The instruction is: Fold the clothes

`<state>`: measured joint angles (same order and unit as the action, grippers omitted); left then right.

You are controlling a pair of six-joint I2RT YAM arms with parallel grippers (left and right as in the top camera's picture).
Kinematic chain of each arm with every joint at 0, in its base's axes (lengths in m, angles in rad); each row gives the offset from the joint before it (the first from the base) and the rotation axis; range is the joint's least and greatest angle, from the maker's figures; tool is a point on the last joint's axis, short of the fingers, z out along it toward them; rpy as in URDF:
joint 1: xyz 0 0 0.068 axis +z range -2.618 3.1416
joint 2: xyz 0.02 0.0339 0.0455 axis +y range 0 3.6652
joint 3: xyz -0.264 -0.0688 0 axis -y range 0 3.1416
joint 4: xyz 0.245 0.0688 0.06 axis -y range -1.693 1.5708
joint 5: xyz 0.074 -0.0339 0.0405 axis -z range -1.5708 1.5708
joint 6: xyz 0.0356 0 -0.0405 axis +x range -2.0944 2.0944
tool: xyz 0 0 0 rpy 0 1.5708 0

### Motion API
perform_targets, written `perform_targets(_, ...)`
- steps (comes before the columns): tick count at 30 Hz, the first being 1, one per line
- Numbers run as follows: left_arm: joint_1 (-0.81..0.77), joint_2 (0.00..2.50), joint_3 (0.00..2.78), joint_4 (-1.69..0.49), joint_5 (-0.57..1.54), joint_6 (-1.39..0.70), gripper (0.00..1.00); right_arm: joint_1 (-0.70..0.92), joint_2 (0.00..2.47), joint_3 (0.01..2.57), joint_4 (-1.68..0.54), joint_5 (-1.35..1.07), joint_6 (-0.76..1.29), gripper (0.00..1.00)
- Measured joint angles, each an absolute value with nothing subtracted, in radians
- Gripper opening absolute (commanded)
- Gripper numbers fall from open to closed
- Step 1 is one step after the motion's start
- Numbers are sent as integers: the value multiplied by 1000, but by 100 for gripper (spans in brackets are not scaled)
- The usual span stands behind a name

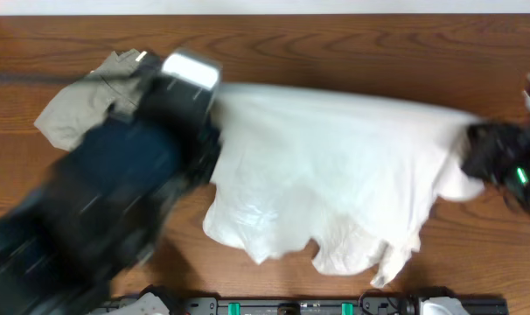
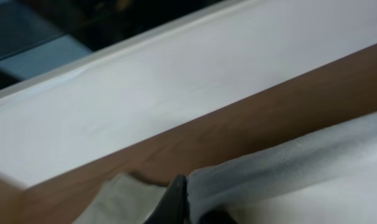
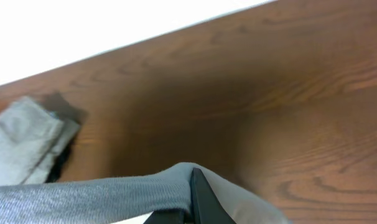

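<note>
T-shirt [image 1: 335, 175]: pale off-white, thin, wrinkled. Held up wide between both grippers above the middle of the counter [image 1: 335, 52]. Far edge stretched taut left to right; near hem rumpled, uneven.

Both grippers hold a pale T-shirt [image 1: 335, 175] up over the middle of the brown wooden desk, its rumpled hem toward the near edge. Crumpled khaki trousers [image 1: 77, 109] lie at the far left corner.
</note>
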<state>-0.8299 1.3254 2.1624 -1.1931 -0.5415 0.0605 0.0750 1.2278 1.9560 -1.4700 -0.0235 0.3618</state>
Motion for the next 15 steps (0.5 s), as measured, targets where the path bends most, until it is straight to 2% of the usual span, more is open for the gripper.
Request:
perform_targets(6,-581,1593,2165,-1072,-457,88,6,70,1481,1952,-1380,38,361,7)
perform_targets(7,-538,1647,2166,-1032,-423,96,7,68,1523,1951,-1352,49,361,11)
perform_targets(8,-502,1703,2167,-993,-395,105,11,67,1564,1951,-1319,62,362,20)
perform_targets(9,-476,1750,2167,-958,-374,115,25,65,1610,1950,-1273,77,358,32)
perform_targets(10,-451,1804,2167,-921,-355,121,49,64,1641,1950,-1242,89,363,36)
perform_targets(11,-429,1858,2167,-888,-339,131,66,62,1683,1949,-1198,103,362,43)
perform_targets(12,-414,1902,2167,-857,-328,136,73,62,1713,1948,-1166,116,364,50)
perform_targets(13,-402,1946,2167,-837,-317,140,78,59,1741,1948,-1140,127,365,50)
perform_targets(14,-392,1982,2167,-835,-311,146,98,56,1770,1948,-1124,134,360,50)
perform_targets(15,-386,2013,2165,-841,-310,159,98,51,1798,1948,-1124,134,358,50)
